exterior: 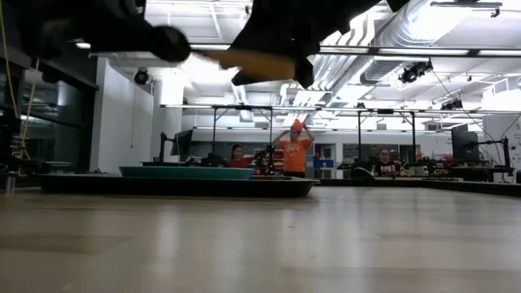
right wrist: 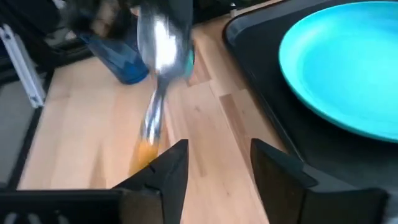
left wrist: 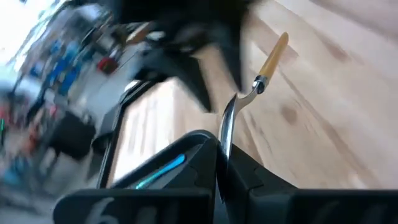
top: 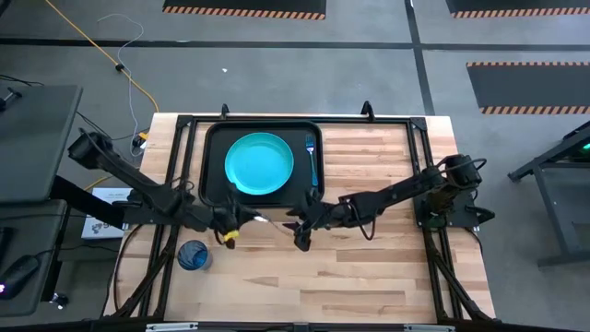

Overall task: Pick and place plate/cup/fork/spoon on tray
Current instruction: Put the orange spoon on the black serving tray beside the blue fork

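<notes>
My left gripper (top: 238, 221) sits just below the tray's lower edge in the middle of the overhead frame, and I have it clenched on the bowl end of the spoon (left wrist: 249, 99). In my left wrist camera the spoon's metal neck rises from between my fingers (left wrist: 205, 180), and its orange handle points away over the bare wood. From above, the spoon (top: 263, 220) shows as a thin pale line bridging the gap between my two grippers.

My right gripper (top: 301, 232) faces it from the right, just below the tray's lower right corner. Its fingers (right wrist: 171, 171) stand apart, released, and the spoon's orange handle tip (right wrist: 144, 149) lies just beside the near finger; I can't tell whether it touches. The shiny bowl shows further up that frame, blurred.

The tray (top: 212, 148) lies in the upper centre of the overhead frame on the desk (top: 369, 277). The plate (top: 259, 164) rests flat inside it, slightly left of the tray's middle. The fork (top: 311, 159) lies along the tray's right side, just beside the plate.

The cup (top: 194, 255) stands on the wood at the lower left, well outside the tray and below my left arm. In the right wrist camera it appears as a blue tumbler (right wrist: 118, 56) behind the spoon.

In the level view the tray (exterior: 171, 185) sits at the left with the plate's edge (exterior: 183, 172) above its rim; people show in the room beyond.
</notes>
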You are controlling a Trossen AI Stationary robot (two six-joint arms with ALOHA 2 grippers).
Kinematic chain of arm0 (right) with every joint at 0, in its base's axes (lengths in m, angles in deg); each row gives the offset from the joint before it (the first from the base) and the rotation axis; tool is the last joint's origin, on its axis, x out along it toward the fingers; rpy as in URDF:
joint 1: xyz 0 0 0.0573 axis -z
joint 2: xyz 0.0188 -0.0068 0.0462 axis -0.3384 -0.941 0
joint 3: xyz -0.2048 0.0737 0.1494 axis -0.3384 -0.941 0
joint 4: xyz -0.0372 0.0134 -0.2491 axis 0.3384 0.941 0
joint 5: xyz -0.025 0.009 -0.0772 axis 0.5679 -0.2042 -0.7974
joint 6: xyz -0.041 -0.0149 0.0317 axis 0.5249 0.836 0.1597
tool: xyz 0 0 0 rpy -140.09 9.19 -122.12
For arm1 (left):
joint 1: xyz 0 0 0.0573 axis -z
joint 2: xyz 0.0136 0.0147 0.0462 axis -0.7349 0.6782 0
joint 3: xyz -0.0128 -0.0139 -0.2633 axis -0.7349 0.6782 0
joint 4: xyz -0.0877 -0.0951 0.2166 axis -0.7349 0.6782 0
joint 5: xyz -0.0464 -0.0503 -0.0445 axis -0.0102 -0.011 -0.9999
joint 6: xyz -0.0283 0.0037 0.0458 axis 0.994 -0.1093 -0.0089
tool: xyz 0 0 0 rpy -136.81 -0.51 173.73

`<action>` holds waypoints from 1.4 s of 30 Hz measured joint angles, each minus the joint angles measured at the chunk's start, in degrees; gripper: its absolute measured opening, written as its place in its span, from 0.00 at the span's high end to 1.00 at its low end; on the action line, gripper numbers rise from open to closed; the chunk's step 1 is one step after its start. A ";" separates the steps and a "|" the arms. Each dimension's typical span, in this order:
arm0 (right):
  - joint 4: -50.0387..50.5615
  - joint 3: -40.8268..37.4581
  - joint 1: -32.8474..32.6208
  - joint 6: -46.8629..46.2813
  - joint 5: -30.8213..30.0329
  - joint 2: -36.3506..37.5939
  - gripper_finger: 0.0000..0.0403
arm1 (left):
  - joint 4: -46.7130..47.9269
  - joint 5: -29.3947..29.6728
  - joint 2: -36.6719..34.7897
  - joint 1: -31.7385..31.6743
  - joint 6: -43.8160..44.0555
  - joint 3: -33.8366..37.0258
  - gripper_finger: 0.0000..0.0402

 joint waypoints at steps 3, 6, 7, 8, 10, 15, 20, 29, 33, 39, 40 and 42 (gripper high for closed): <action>0.15 0.00 -0.36 1.21 -0.30 0.00 0.59 | 3.10 -0.10 -3.56 -1.10 6.55 -0.11 1.00; 1.04 0.00 -0.51 3.22 -1.20 -0.02 0.59 | 8.46 -3.67 -6.04 -2.88 11.55 -0.09 1.00; 0.90 0.00 -0.50 3.92 -1.37 -0.02 0.59 | 10.11 -4.76 -6.62 -3.60 12.79 -0.09 1.00; 0.63 0.00 -0.49 4.70 -1.42 -0.02 0.59 | 11.12 -5.51 -6.96 -4.42 13.80 -0.09 1.00; 0.61 0.00 -0.32 4.95 -1.51 -0.02 0.59 | 12.21 -8.19 -7.03 -6.22 15.85 -0.09 1.00; -0.64 0.00 0.63 5.41 -1.49 -0.02 0.59 | 16.95 -15.71 -5.76 -10.82 20.64 -0.07 1.00; -3.05 0.00 2.20 7.76 -1.33 -1.06 0.59 | 17.48 -16.43 -4.19 -14.69 20.31 -0.15 1.00; -5.85 -0.02 4.26 7.98 -0.77 -3.58 0.59 | 20.24 -16.55 -3.80 -16.89 21.35 -2.64 1.00; -6.06 -0.02 4.15 8.54 -0.67 -3.58 0.59 | 20.81 -16.58 -3.80 -16.89 21.37 -2.67 1.00; -6.07 -0.08 4.58 7.53 1.25 -4.36 0.59 | 18.16 -16.45 -3.80 -16.89 19.56 -2.69 1.00; -6.49 -0.06 4.75 7.51 1.40 -4.64 0.59 | 18.24 -16.45 -3.80 -16.89 19.57 -2.69 1.00; -6.61 0.02 5.07 7.50 2.08 -5.21 0.59 | 18.24 -16.45 -3.80 -16.89 19.58 -2.69 1.00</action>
